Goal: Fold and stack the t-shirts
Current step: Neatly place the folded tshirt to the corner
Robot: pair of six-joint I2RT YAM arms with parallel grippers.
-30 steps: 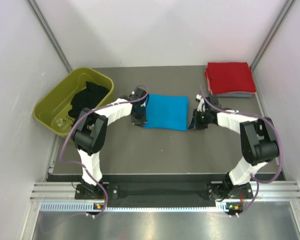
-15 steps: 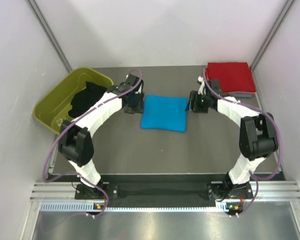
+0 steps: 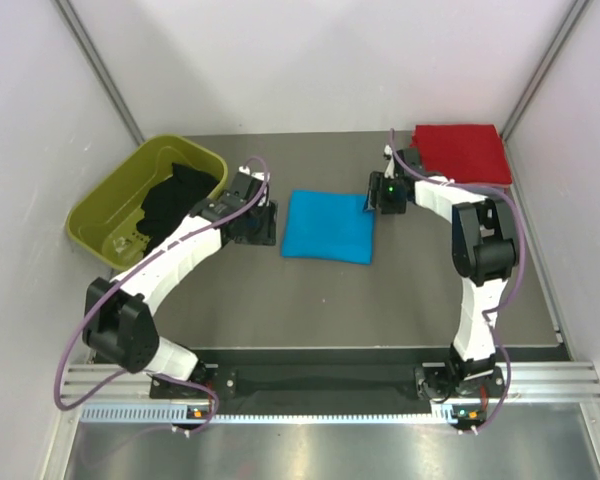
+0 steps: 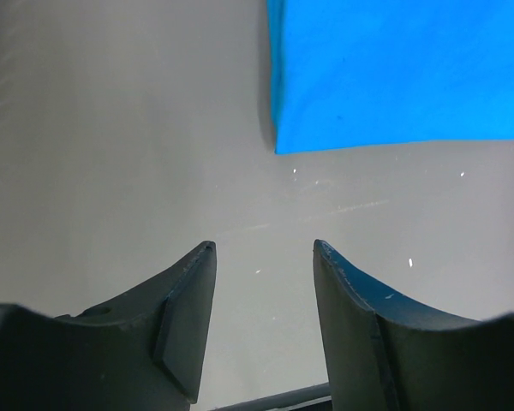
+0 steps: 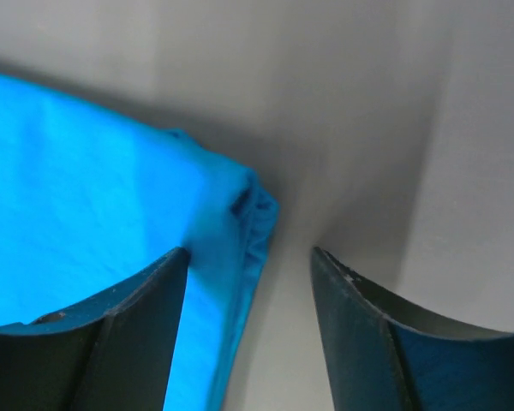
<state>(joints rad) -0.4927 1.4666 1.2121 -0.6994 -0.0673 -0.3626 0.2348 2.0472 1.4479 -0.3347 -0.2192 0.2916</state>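
Observation:
The turquoise-blue t-shirt [image 3: 328, 226] lies folded flat in the middle of the table. My left gripper [image 3: 263, 222] hovers just off its left edge, open and empty. The left wrist view shows the blue t-shirt [image 4: 394, 77] ahead of the left gripper [image 4: 264, 246], with bare table between the fingers. My right gripper [image 3: 373, 200] is at the shirt's far right corner, open. In the right wrist view the blue t-shirt [image 5: 77, 197] has its bunched corner lying between the right gripper's [image 5: 250, 251] spread fingers, ungripped. A folded red t-shirt [image 3: 462, 153] rests on a grey-blue one [image 3: 492, 186] at the back right.
An olive-green tub [image 3: 105, 220] stands at the back left with a black t-shirt [image 3: 175, 195] inside. Light walls close in the table on three sides. Both arm bases are at the near edge.
Both grippers have opened and let go of the blue t-shirt, which now lies flat. The left gripper drew off to the left; the right gripper moved toward the far right corner.

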